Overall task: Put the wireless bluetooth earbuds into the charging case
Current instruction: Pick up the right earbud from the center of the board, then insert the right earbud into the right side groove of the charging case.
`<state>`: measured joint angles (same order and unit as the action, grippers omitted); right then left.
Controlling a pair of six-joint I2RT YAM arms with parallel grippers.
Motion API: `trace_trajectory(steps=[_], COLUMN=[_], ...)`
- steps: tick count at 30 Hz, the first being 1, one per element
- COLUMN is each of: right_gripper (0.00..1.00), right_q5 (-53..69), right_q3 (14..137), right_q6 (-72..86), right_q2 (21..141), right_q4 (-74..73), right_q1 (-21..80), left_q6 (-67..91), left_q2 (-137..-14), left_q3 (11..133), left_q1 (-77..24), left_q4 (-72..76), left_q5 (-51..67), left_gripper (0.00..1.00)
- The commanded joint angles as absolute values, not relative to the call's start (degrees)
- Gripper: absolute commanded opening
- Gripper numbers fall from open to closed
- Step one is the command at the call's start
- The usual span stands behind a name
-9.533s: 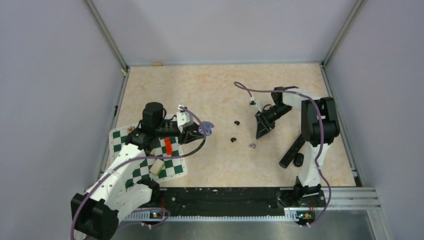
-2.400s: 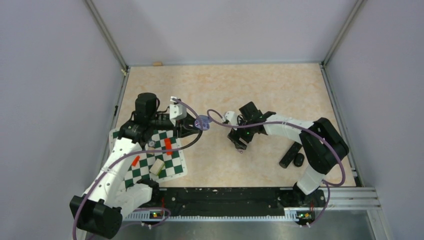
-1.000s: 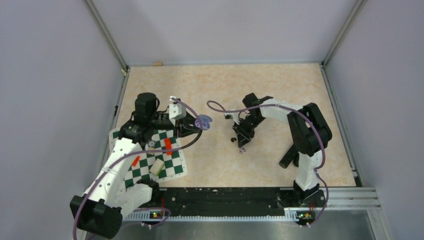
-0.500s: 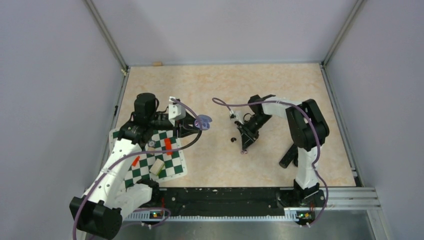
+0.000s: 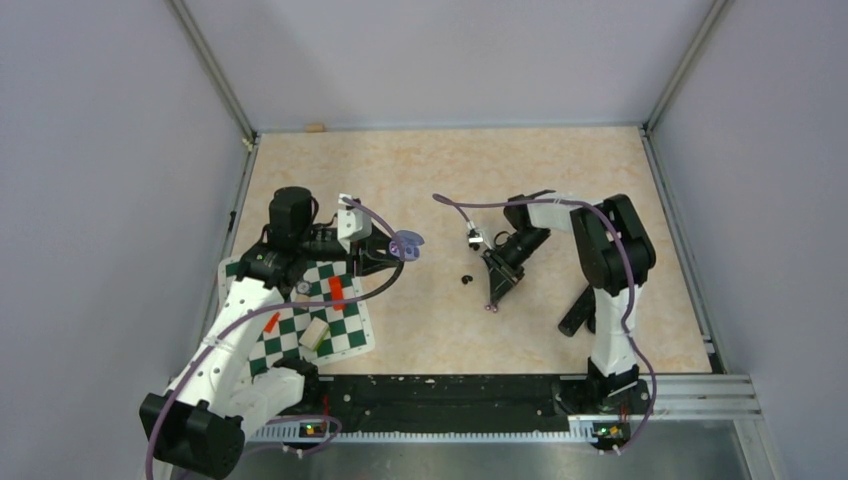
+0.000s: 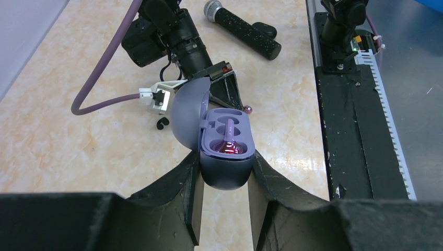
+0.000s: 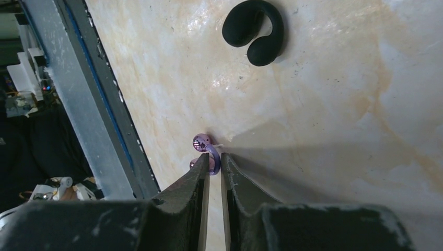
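Observation:
My left gripper [image 6: 224,183] is shut on the charging case [image 6: 227,162] and holds it above the table with its lid [image 6: 187,117] open. A purple piece with a red glint sits in the case's wells. The case also shows in the top view [image 5: 406,243]. My right gripper [image 7: 214,163] points down at the table, its jaws nearly together on the curved band of a lilac earbud [image 7: 204,144]. That earbud rests on the table in the top view [image 5: 490,308] and in the left wrist view [image 6: 249,109].
A black C-shaped piece [image 7: 255,30] lies on the table just left of the right gripper [image 5: 465,279]. A black microphone [image 6: 243,29] lies right of the right gripper. A green-white checkered mat [image 5: 340,335] with red pieces and a pale block lies under the left arm.
My right gripper's tips have slid slightly right and toward the near edge with the lilac earbud, and the wrist has swung right. The left arm and case have not moved.

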<state>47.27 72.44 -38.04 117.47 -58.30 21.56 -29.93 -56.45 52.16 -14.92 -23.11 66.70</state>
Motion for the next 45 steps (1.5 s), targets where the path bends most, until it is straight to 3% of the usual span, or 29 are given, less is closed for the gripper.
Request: trace_trajectory(steps=[1,9,20,35,45], right_gripper=[0.13,0.0,0.0,0.0,0.0], right_q5=[49.3,53.4,54.4,40.4,40.5], right_q3=[73.1,74.0,76.5,70.9,70.3], right_q6=[-41.3,-43.8,-42.2,-26.9,-23.4], right_q2=[119.5,119.2,109.9,77.2,65.9], right_q4=[-60.8,-65.3,-65.2,-31.8,-18.8], right_q1=[21.2,21.2,21.2,21.3,24.6], left_q6=[-29.9,-30.0,-27.8,-21.4,-20.2], left_q2=[-55.4,-55.5,-56.3,-61.7,-63.7], left_q3=[51.9,51.8,51.3,49.8,49.5], left_q1=[-14.6,-14.6,-14.7,-18.7,-19.6], left_q4=[-20.8,-20.7,-18.7,-10.7,-10.0], left_q5=[68.9,68.8,68.2,60.9,61.2], left_gripper=[0.03,0.03,0.03,0.0,0.0])
